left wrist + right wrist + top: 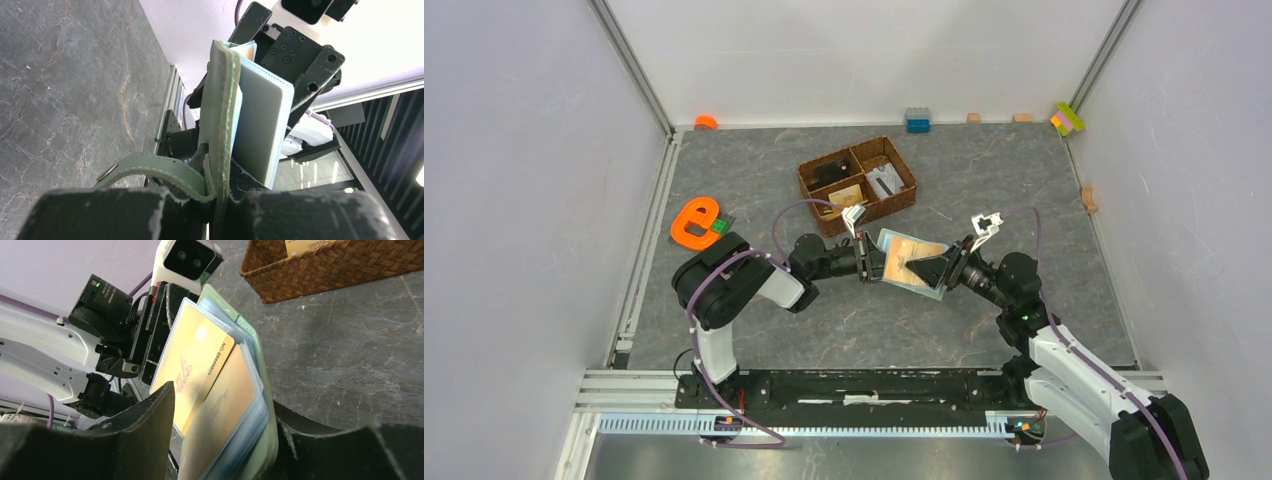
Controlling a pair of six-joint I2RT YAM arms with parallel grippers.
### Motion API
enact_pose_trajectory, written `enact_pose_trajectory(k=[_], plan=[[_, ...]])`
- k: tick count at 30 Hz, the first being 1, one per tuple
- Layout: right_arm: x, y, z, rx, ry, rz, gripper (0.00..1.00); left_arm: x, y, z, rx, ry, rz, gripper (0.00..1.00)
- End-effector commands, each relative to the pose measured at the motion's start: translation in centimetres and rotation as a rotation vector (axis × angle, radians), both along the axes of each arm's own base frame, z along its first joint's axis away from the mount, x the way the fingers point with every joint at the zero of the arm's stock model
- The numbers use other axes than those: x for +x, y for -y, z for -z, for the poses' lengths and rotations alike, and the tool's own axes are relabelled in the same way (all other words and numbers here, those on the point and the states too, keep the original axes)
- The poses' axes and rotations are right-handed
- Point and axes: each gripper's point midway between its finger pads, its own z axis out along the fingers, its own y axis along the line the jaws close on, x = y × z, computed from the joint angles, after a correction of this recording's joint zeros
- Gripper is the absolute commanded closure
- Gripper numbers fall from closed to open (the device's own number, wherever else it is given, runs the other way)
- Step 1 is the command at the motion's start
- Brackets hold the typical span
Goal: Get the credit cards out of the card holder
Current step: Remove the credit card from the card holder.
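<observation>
Tan credit card (200,365), "NO" plus blurred digits

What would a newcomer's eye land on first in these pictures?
The card holder, lifted open mid-scene, pinched at one edge by the left gripper while the right gripper has its jaws flanking the tan-orange credit cards. Next, the orange letter e to the left and the wicker basket behind.

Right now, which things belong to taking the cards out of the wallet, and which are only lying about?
For the job: wallet, cards inside it, left claw gripping the wallet, right claw at the cards.
Lying about: wicker basket, orange letter e, blue brick.
</observation>
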Motion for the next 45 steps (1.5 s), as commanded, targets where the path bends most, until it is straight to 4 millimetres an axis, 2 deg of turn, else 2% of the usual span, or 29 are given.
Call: enact_pose_trajectory(k=[1,8,13,14,17,19,24,30,33,36,41,45], plan=[[0.8,0.5,-1.6,0.011,0.051,0.042,0.45,0.0,-0.8,-3.6,-0.087,0.085,-0.015,0.98],[0.5,0.1,-1.3,0.028,0.016,0.007,0.63,0.7,-1.9,-4.0,-0.084,0.111,-0.053,0.98],[0.6,0.4,-1.4,0.022,0.023,0.018,0.83,1.9,-2.9,-3.3,-0.059,0.098,-0.111,0.95],[0.6,0.3,-1.5,0.019,0.025,0.016,0.88,2.1,-3.1,-3.2,-0.053,0.095,-0.123,0.93],[0.7,0.4,-1.4,0.013,0.02,0.013,0.93,2.8,-4.0,-3.2,-0.046,0.097,-0.164,0.81],[0.6,0.2,-1.6,0.014,0.023,-0.003,0.94,3.1,-4.7,-3.2,-0.044,0.094,-0.189,0.68],[0.4,0.0,-1.9,0.018,0.026,-0.019,0.95,4.5,-8.1,-3.5,-0.047,0.103,-0.336,0.44],[0.4,-0.2,-1.7,0.022,0.02,-0.035,0.96,4.6,-7.4,-3.7,-0.035,0.149,-0.283,0.23],[0.3,-0.4,-1.5,0.024,0.014,-0.046,0.96,4.8,-7.1,-3.1,-0.019,0.14,-0.271,0.23],[0.4,-0.5,-1.4,0.025,0.011,-0.054,0.96,4.9,-6.5,-2.4,0.019,0.138,-0.245,0.28],[0.3,-0.7,-1.5,0.028,0.016,-0.069,0.96,4.8,-5.4,-1.5,0.124,0.169,-0.222,0.44],[0.3,-0.7,-1.4,0.022,0.023,-0.072,0.95,4.7,-5.3,-1.3,0.209,0.213,-0.231,0.44]])
